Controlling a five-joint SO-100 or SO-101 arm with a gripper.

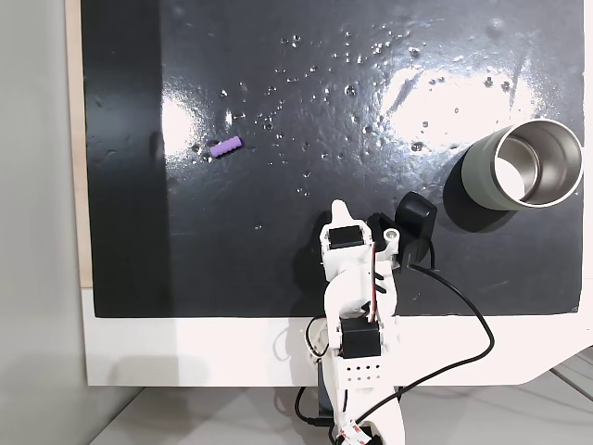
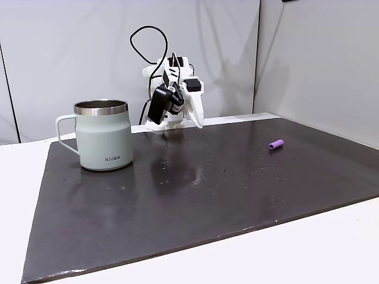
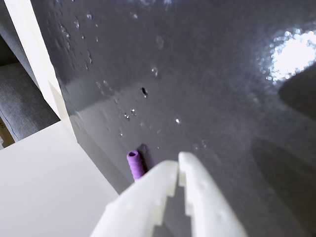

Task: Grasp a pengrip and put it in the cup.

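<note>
The pengrip (image 1: 225, 146) is a tiny light-purple ribbed cylinder lying on the black mat (image 1: 278, 260), up and to the left of my arm in a fixed view; it also shows far right (image 2: 276, 144). In the wrist view the pengrip (image 3: 134, 165) lies just left of my white fingertips, partly behind one finger (image 3: 148, 197). My gripper (image 3: 177, 167) is shut with nothing in it and hangs above the mat near the arm's base (image 1: 339, 208) (image 2: 198, 121). The cup (image 1: 523, 165), a grey-green mug with a steel inside, stands upright at the right; its handle shows in the other fixed view (image 2: 103, 134).
The mat lies on a white table (image 1: 232, 352) whose bare edge runs along the front. A black cable (image 1: 463, 320) loops from the arm's base. Grey walls (image 2: 308, 53) stand behind the table. The mat's surface is glossy with small specks.
</note>
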